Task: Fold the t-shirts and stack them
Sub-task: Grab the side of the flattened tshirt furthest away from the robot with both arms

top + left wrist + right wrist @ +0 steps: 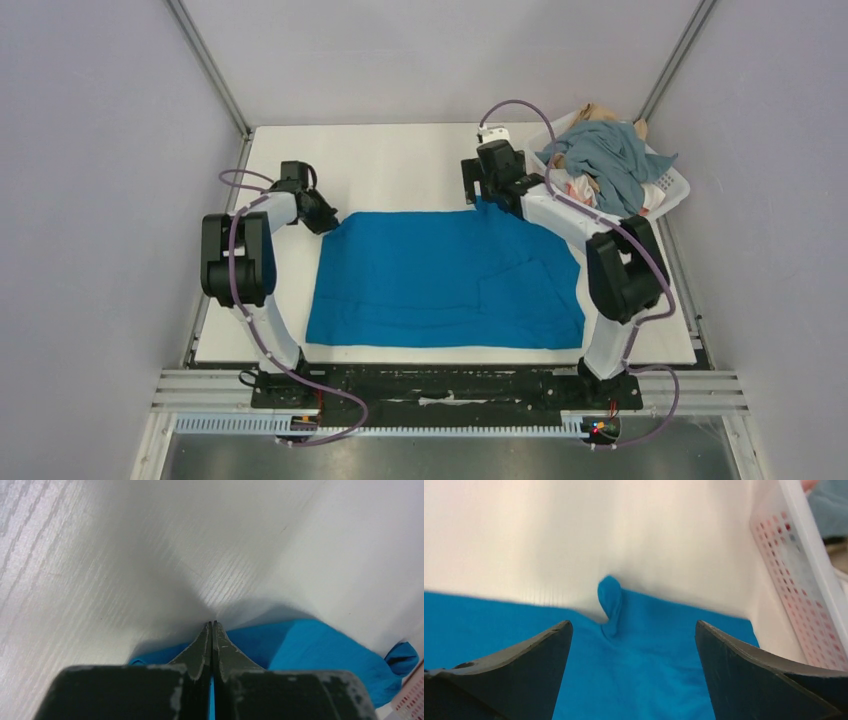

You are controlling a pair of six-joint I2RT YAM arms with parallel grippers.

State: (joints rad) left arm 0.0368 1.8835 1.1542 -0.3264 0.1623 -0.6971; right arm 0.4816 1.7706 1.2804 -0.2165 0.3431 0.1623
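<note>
Found the left tool pressed together at the far left corner of the blue t-shirt, pinching its edge, with a thin line of blue showing between the fingers. Found the right tool spread wide and holding nothing, hanging over the shirt's far edge right of centre, with a small raised pucker of cloth between the fingers.

Nearest, noted a metal rail along the front of the bench, carrying the left arm and the right arm side by side. Beyond it, saw the bench top as a white board with a faint, fine grain, matt and softly shadowed under the left tool. Saw the blue t-shirt spread nearly flat across the middle of it, reaching almost to the front edge and leaving bare white margins at both sides and a broad bare strip behind. Made out shallow creases on the shirt's right half.

Farther back, at the far right corner, saw a white slotted basket set at an angle just beside the right tool. Saw a grey-blue t-shirt heaped over its rim, with tan cloth behind and white and pink cloth below.

Around everything, saw plain pale lilac-grey walls on three sides, joined by slim metal posts at the two far corners.
</note>
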